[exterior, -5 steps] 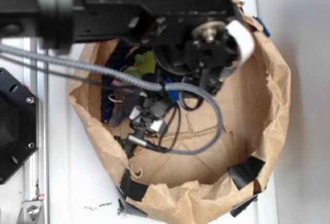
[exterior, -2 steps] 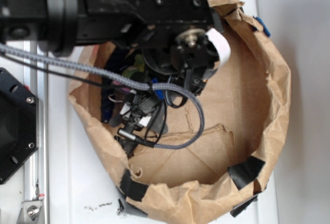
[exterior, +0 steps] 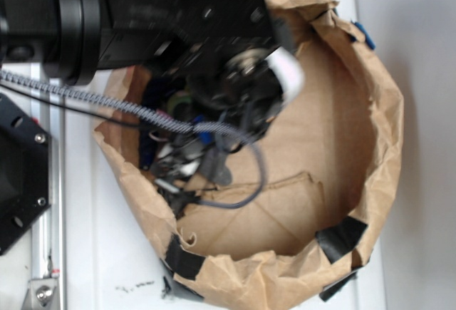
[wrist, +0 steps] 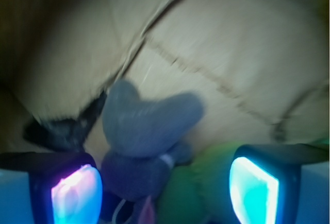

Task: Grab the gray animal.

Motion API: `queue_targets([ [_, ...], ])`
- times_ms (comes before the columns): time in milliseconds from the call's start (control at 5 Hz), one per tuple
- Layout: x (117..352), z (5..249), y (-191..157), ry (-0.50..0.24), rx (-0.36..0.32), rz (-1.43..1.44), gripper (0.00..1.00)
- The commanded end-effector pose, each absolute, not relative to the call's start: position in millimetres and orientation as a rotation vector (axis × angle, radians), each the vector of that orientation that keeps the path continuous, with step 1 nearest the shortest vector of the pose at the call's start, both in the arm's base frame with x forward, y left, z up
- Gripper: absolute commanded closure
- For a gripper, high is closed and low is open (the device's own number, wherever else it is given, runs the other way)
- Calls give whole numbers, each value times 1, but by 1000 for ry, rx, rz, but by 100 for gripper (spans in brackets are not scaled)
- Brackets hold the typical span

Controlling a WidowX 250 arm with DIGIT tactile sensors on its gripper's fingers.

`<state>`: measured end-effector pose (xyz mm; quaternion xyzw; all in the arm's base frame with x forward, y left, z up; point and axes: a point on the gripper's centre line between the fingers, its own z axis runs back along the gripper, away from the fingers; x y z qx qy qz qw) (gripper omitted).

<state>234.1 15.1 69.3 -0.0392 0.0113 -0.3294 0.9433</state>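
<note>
The arm has slid further toward the paper bag's (exterior: 385,146) left wall. The gripper (wrist: 165,188) hangs with jaws spread, the gray animal (wrist: 147,131) between them, long axis running away from the camera, green plush (wrist: 201,188) touching its right.

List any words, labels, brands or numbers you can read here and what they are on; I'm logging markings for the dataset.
None can be read.
Paper bag: plain brown, with black tape patches and no print.
Robot arm: black, motion-blurred, no label legible.
Gray animal and green plush: blurred, no tag legible.
Gripper fingers: glowing pads, no markings.
</note>
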Motion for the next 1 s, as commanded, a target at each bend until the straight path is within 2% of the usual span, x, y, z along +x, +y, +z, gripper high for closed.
queue_targets([
  [0, 235, 65, 6, -118, -48, -821, 0],
  [400, 239, 69, 2, -157, -56, -813, 0],
  [600, 245, 65, 1, -152, -77, -787, 0],
  [800, 253, 51, -4, -107, -79, -757, 0],
])
